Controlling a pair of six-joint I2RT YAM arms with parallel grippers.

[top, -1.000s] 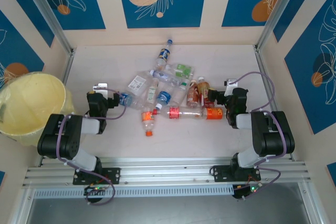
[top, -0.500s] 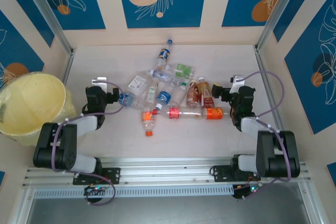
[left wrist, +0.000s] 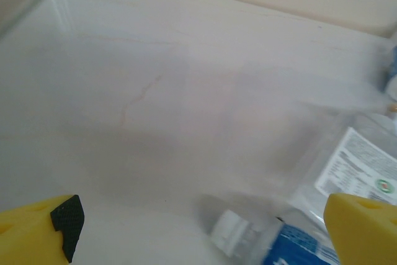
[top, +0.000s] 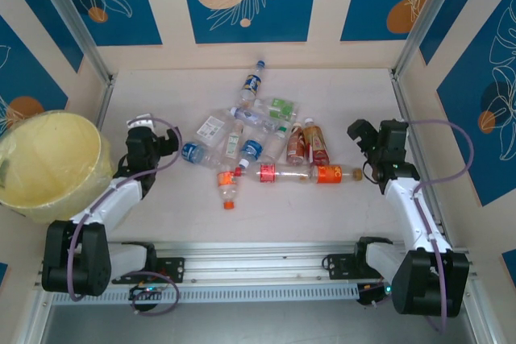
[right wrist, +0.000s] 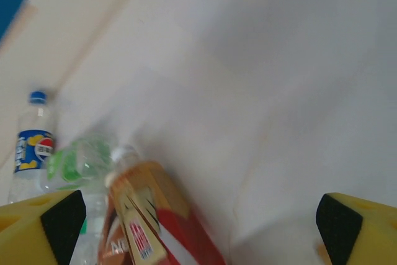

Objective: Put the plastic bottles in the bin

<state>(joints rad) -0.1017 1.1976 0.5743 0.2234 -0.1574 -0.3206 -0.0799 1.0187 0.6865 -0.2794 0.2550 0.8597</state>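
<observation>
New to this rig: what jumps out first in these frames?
A heap of crushed plastic bottles litters the middle of the table, one Pepsi bottle lying apart toward the back. The big pale-yellow bin sits at far left, and an open left claw and right claw flank the heap.

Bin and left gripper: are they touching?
Apart. The top view shows a plain gap between the bin and the left gripper, which sits over the table beside it.
</observation>
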